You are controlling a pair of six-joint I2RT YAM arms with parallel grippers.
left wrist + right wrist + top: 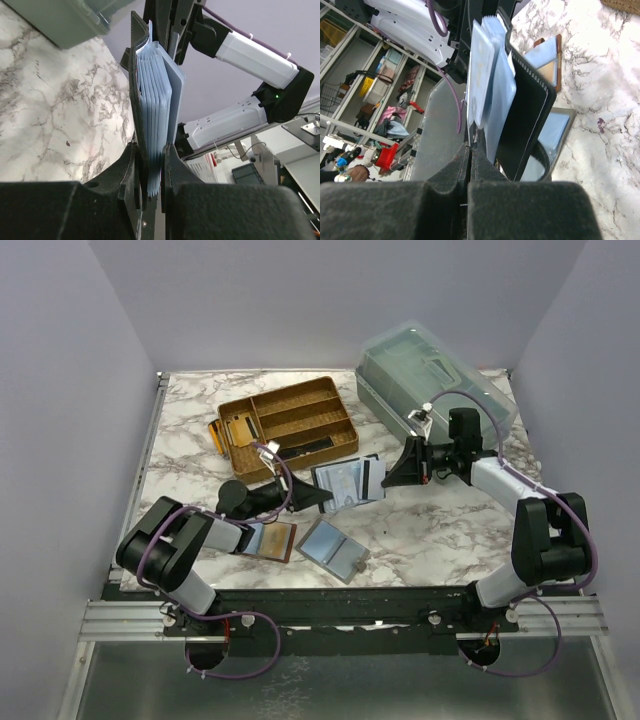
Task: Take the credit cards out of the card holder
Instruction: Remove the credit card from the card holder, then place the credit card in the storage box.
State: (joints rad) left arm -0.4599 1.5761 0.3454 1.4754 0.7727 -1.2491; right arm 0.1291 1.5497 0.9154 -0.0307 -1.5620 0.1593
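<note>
Card holder [348, 483] held open between the two arms over the marble table [440, 530]. The left gripper [150, 155] has its jaws drawn narrow on the holder's lower edge, clamping black cover and blue-grey pockets together; the right gripper [470, 150] has its jaws all but closed on the edge of one pale credit card [479, 75]. The likely fault is that a pull drags the whole holder out of the left clamp, or draws neighbouring cards along, since the pockets lie packed tight. The top view alone shows the spacing of the arms, with the brown holder [270, 538] and grey holder [335, 548] lying below; the left wrist view alone shows the pockets edge-on; both the right wrist view and the top view show the pinched card
</note>
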